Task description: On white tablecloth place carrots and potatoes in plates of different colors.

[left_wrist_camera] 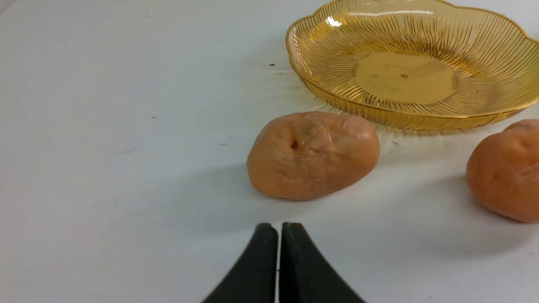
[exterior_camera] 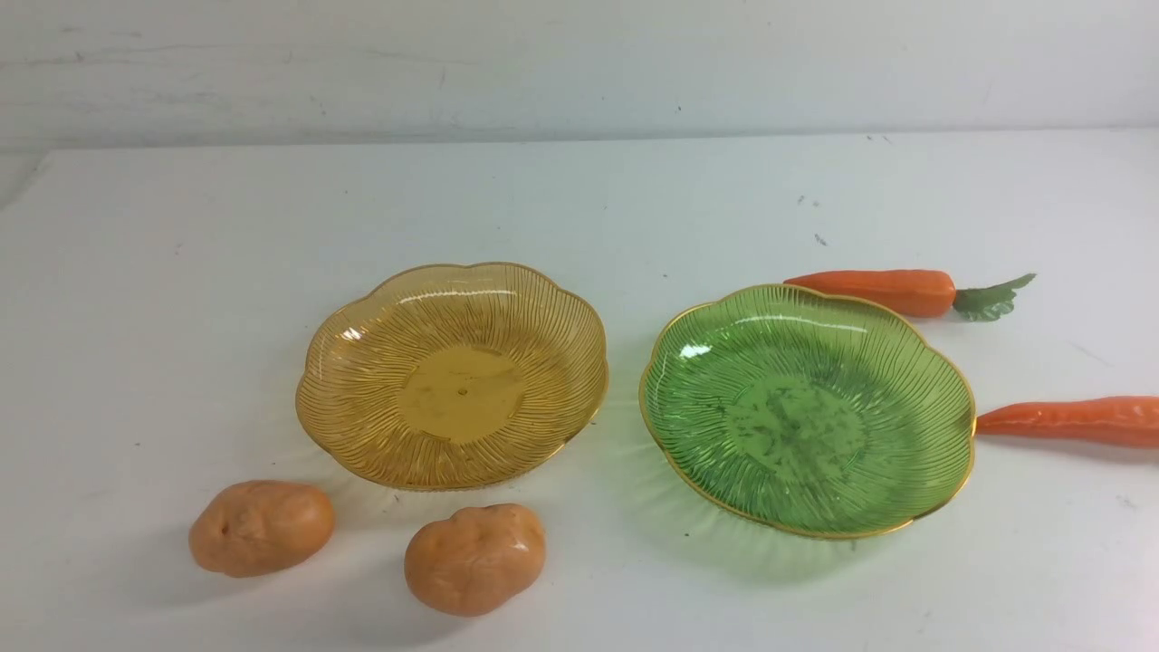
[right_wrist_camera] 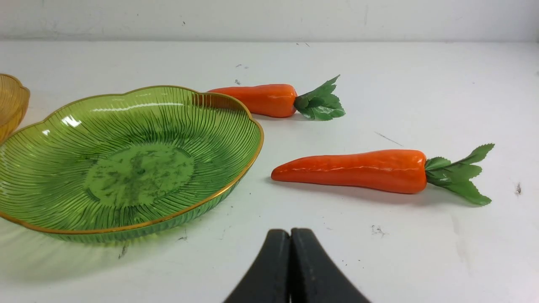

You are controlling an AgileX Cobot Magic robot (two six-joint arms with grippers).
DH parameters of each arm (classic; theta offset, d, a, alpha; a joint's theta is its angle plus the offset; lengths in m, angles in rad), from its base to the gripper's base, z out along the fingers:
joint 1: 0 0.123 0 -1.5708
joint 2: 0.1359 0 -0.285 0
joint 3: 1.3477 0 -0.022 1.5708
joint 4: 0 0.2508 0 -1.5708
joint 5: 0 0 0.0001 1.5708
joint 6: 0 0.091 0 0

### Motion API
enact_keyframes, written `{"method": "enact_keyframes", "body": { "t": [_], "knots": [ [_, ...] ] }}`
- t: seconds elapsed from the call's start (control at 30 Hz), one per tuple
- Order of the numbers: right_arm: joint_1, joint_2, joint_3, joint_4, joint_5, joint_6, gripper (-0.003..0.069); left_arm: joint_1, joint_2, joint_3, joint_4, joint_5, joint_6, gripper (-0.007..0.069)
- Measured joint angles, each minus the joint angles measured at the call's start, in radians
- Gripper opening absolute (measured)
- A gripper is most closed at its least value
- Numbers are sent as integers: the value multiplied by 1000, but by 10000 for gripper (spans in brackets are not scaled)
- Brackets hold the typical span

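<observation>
Two plates are sitting side by side on the white tablecloth [exterior_camera: 181, 272]: the amber plate [exterior_camera: 353, 380] at left and the green plate [exterior_camera: 688, 398] at right, each lying empty. Two potatoes [exterior_camera: 261, 528] [exterior_camera: 474, 559] are resting in front of the amber plate. Two carrots [exterior_camera: 874, 292] [exterior_camera: 1068, 420] are lying at the green plate's right. The left gripper [left_wrist_camera: 278, 229] and right gripper [right_wrist_camera: 290, 235] are holding their jaws pressed together, gripping nothing.

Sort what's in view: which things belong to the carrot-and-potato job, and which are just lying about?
Job: amber plate, green plate, far carrot, near carrot, left potato, right potato, white tablecloth.
Lying about: only dark specks on the cloth.
</observation>
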Motion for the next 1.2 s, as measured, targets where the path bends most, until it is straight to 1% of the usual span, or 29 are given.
{"method": "enact_keyframes", "body": {
  "t": [0.7, 0.8, 0.87, 0.9, 1.0, 1.1, 1.2],
  "knots": [
    [0, 0, 0, -1, 0, 0, -15, 0, 0, 0, 0, 0, 0, 0],
    [0, 0, 0, 15, 0, 21, -15, 0, 0, 0, 0, 0, 0, 0],
    [0, 0, 0, 125, -1, 104, -15, 0, 0, 0, 0, 0, 0, 0],
    [0, 0, 0, 217, -1, 164, -15, 0, 0, 0, 0, 0, 0, 0],
    [0, 0, 0, 409, -7, 275, -15, 0, 0, 0, 0, 0, 0, 0],
    [0, 0, 0, 565, -60, 329, -15, 0, 0, 0, 0, 0, 0, 0],
    [0, 0, 0, 613, -94, 335, -15, 0, 0, 0, 0, 0, 0, 0]
  ]
}}
